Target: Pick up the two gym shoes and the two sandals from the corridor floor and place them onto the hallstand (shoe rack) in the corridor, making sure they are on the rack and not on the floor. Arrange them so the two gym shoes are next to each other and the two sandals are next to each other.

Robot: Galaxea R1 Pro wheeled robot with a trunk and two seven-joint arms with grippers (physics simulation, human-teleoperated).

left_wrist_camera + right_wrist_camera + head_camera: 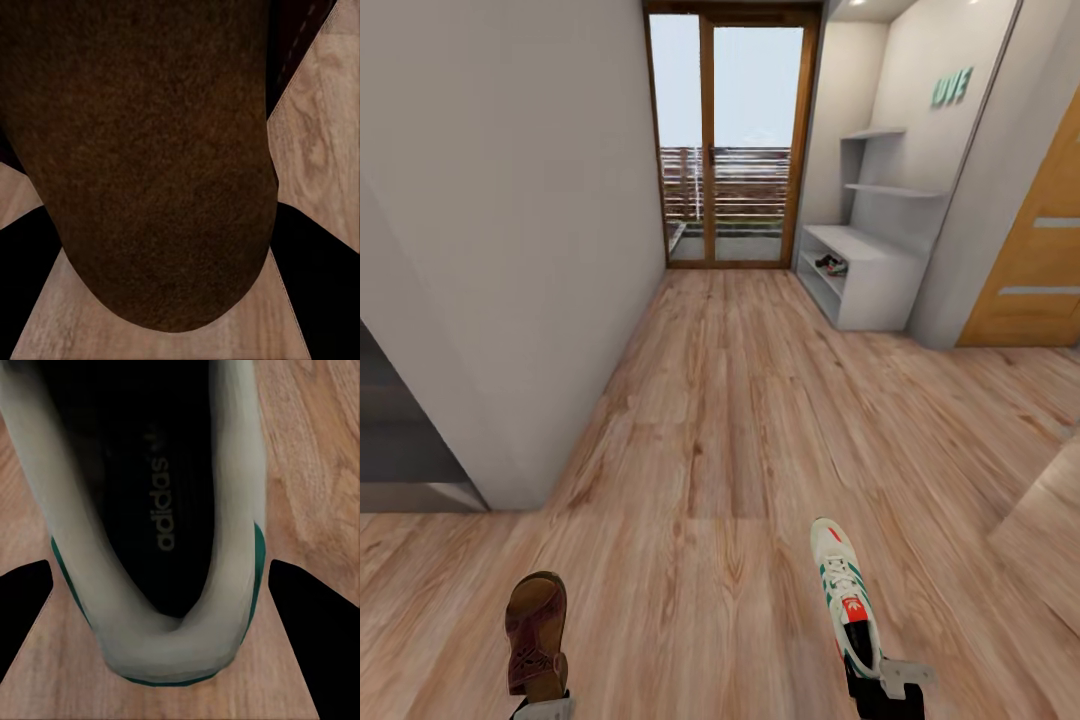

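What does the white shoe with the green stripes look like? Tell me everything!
The gym shoe is a white lace-up sneaker with green side stripes, white laces and a red label on its tongue. The head view shows it held out over the wood floor, toe pointing ahead toward the glass doors, its heel at the right tool. The right wrist view looks into its dark opening, where "adidas" is printed on the insole, with a green trim around the pale heel collar.

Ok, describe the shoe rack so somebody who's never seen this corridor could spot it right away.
Look down the corridor to the wood-framed glass doors at its far end. Against the wall just right of them stands the hallstand, a low pale grey-white bench unit with open slots beneath. Matching floating shelves above it set it apart from the orange wooden door nearby.
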